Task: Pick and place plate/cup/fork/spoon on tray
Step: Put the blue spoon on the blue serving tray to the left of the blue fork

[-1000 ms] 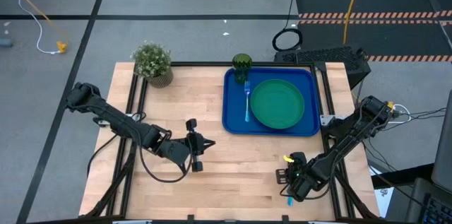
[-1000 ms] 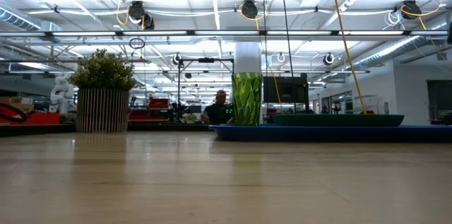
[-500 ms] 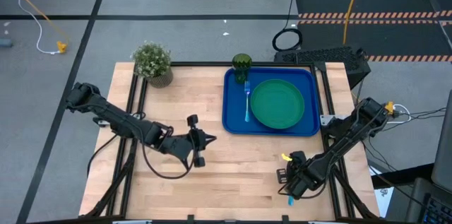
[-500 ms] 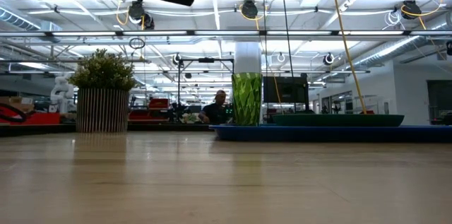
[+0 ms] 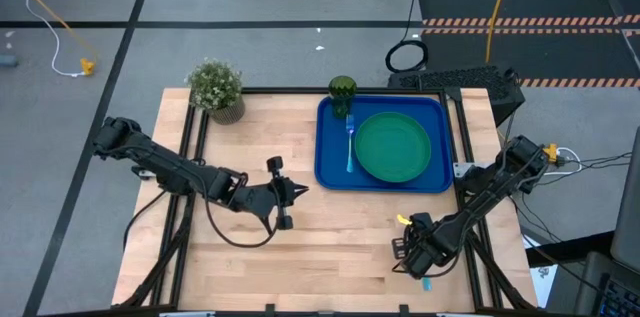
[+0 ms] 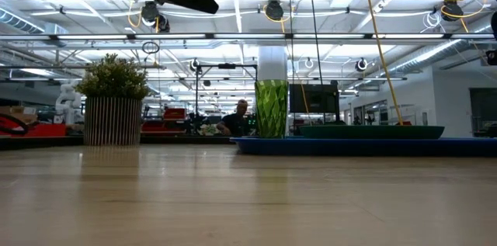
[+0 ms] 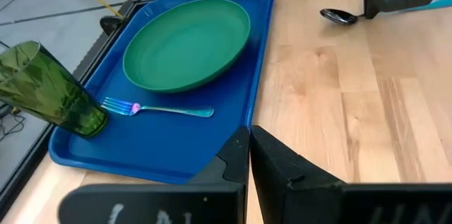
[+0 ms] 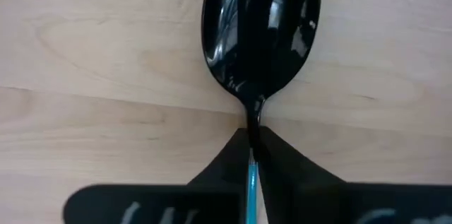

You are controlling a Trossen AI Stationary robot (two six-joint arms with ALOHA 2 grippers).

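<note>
pinching the spoon [image 8: 260, 33] handle in my right gripper [image 8: 252, 155], bowl just ahead on bare wood. left gripper [image 7: 248, 155] closed, empty, tray [image 5: 330, 172] ahead. plate [image 5: 392, 146], cup [image 5: 342, 92], fork [image 5: 350, 144] already trayed; spoon remains.

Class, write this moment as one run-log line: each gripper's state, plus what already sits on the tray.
right gripper: shut on blue-handled metal spoon | left gripper: shut, empty | blue plastic tray: round green plate, green cup, fork

Count: 1 tray [image 5: 384, 179], 1 plate [image 5: 392, 147], 1 cup [image 5: 342, 93], 1 fork [image 5: 350, 143], 1 spoon [image 8: 260, 30], 1 potted plant [image 5: 216, 89], 2 arms, all on 1 counter [image 5: 330, 237].
</note>
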